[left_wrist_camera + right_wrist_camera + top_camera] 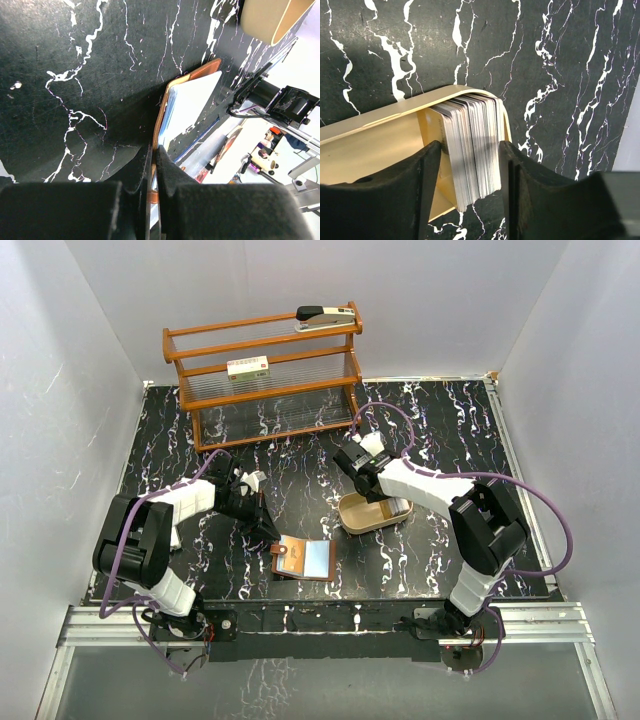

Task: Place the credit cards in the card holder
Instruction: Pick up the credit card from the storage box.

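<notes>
My left gripper (154, 167) clenches the brown leather bifold card holder (159, 120); my right gripper (470, 156) straddles the stacked pale plastic credit cards (470, 127) (gripped? I cannot tell)

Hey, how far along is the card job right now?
Done: no card is yet in the open card holder, which the left hand pinches by its edge. In hand: the right hand straddles the stack of credit cards in the tan tray; grip unclear. Left: that whole stack.
</notes>
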Action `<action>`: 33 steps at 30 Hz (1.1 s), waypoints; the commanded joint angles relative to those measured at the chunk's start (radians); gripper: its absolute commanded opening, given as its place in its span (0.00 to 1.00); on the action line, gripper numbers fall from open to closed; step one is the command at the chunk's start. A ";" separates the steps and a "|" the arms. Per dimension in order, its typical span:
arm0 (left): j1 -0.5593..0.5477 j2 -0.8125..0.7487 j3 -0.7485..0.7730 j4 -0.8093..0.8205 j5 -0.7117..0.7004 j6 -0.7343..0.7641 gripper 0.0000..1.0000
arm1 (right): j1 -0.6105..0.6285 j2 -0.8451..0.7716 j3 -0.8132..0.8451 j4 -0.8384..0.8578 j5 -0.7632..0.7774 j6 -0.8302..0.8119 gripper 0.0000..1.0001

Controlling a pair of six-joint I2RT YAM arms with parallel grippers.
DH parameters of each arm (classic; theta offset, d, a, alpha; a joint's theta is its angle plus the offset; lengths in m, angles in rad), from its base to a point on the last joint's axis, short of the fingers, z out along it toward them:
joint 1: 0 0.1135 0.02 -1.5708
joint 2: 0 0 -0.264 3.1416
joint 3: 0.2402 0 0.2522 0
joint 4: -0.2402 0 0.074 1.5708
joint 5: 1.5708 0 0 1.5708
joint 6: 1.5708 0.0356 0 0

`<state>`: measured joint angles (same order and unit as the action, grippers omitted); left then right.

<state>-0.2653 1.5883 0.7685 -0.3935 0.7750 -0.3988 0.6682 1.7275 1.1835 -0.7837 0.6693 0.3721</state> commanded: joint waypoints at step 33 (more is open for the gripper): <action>-0.004 -0.062 0.008 -0.028 0.008 0.005 0.00 | -0.005 -0.064 0.099 -0.053 0.027 -0.056 0.00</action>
<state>-0.2653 1.5692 0.7685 -0.3943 0.7727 -0.3962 0.6666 1.7275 1.2301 -0.8177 0.6819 0.3397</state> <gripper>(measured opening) 0.018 0.009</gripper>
